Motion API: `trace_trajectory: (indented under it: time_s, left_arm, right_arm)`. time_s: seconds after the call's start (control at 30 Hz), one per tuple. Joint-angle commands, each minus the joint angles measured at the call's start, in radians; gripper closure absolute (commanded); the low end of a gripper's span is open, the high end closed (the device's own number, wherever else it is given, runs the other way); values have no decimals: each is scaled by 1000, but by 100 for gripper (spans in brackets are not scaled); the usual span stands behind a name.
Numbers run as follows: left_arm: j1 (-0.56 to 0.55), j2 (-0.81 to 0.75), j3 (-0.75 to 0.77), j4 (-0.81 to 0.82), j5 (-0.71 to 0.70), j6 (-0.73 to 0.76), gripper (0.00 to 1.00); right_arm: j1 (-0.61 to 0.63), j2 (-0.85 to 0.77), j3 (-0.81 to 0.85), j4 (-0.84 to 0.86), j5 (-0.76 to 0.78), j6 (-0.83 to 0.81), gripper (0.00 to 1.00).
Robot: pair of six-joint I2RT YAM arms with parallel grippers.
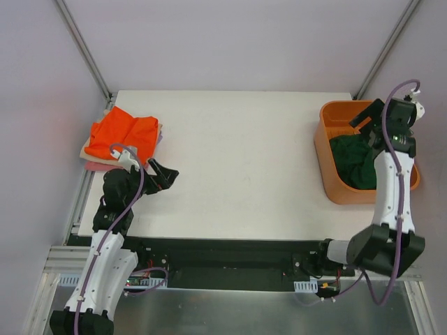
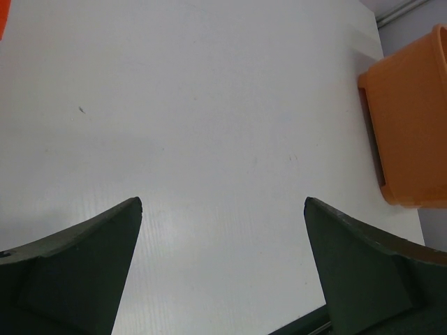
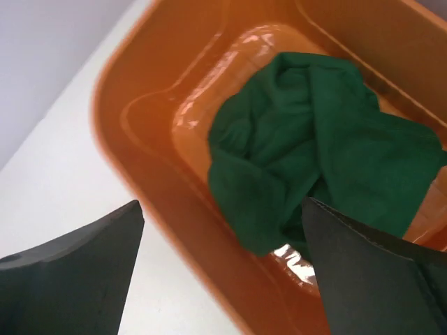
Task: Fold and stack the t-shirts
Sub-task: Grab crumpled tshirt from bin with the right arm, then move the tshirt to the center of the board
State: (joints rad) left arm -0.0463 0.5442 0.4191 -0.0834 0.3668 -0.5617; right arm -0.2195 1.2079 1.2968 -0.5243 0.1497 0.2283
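Note:
A crumpled dark green t-shirt lies inside the orange basket at the right of the table. My right gripper hangs open above the basket, nothing between its fingers. A folded bright orange t-shirt tops a stack at the far left, with pale cream and pink edges showing under it. My left gripper stands open over bare table just right of that stack and holds nothing.
The white table spreads between stack and basket. The basket appears at the right edge of the left wrist view. Metal frame posts rise at the table's back corners.

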Motion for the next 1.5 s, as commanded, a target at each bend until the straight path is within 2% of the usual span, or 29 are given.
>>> trace_trajectory:
  time_s: [0.0, 0.13, 0.3, 0.4, 0.43, 0.47, 0.5, 0.57, 0.63, 0.67, 0.73, 0.97, 1.07, 1.2, 1.33, 1.47]
  left_arm:
    - [-4, -35, -11, 74, 38, 19, 1]
    - [-3, -49, -32, 105, 23, 11, 1]
    - [-3, -26, -34, 125, 32, 9, 1]
    - [-3, -3, -26, 129, 61, 13, 1]
    - [-3, 2, -25, 129, 67, 13, 1]
    - [-3, 5, -26, 131, 64, 13, 1]
    - [-3, 8, -26, 131, 58, 13, 1]
    - [-3, 7, -26, 131, 54, 13, 1]
    - [-3, 7, -29, 131, 54, 13, 1]
    - [-3, 7, -29, 131, 54, 13, 1]
    - [-3, 5, -29, 131, 60, 11, 1]
    - [-3, -16, -37, 131, 84, 2, 1]
    - [-3, -36, -40, 128, 90, 2, 1]
    - [-3, -65, -43, 120, 116, -4, 1]
    - [-3, -101, -51, 116, 126, -14, 1]
    - [-3, -116, -59, 116, 119, -21, 1]
  right_arm:
    - [-84, 203, 105, -106, 40, 19, 4]
    - [-121, 444, 170, -108, -67, -49, 1]
    - [-135, 703, 202, -131, -64, -26, 1]
    - [-135, 810, 226, -138, -88, -38, 7]
    - [-136, 841, 228, -140, -93, -41, 12]
    - [-138, 863, 231, -143, -90, -43, 22]
    - [-138, 875, 231, -141, -85, -41, 36]
    - [-139, 874, 226, -137, -84, -59, 58]
    - [-142, 842, 225, -129, -107, -90, 78]
    - [-142, 819, 226, -129, -130, -108, 98]
    - [-144, 748, 234, -138, -139, -124, 99]
    - [-113, 328, 219, -138, -210, -113, 99]
    - [-43, 153, 217, -143, -200, -118, 99]
    - [113, -49, 257, -126, -205, -115, 99]
    - [262, -183, 274, -17, -427, -48, 99]
    - [408, -193, 282, 96, -688, 55, 99]
